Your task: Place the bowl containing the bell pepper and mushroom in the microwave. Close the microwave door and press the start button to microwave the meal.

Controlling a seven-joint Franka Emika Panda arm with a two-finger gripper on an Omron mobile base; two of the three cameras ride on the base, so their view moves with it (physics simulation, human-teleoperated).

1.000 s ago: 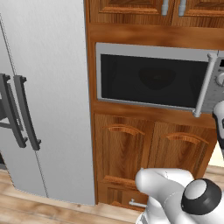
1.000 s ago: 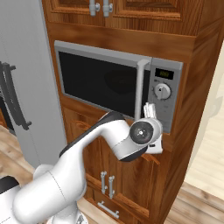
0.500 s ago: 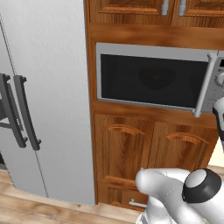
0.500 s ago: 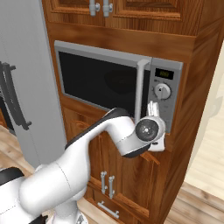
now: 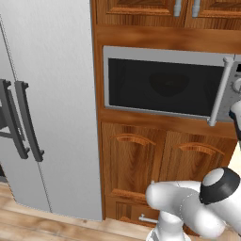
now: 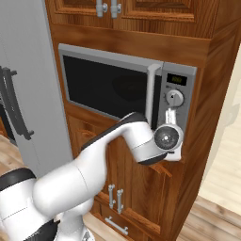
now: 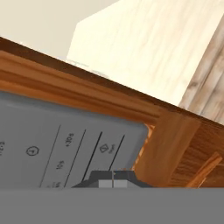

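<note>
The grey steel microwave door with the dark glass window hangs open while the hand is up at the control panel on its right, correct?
Not quite: the grey steel microwave door is shut, flush with the grey control panel, as the right base view shows. The hand is indeed at that panel.

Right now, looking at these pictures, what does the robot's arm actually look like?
The arm is glossy white, made of thick rounded segments like bent tubes, with dark bands at the joints. A round silver-grey cap closes its wrist end. The pincer has small dark tips with pale grey pads. No cables or markings show.
</note>
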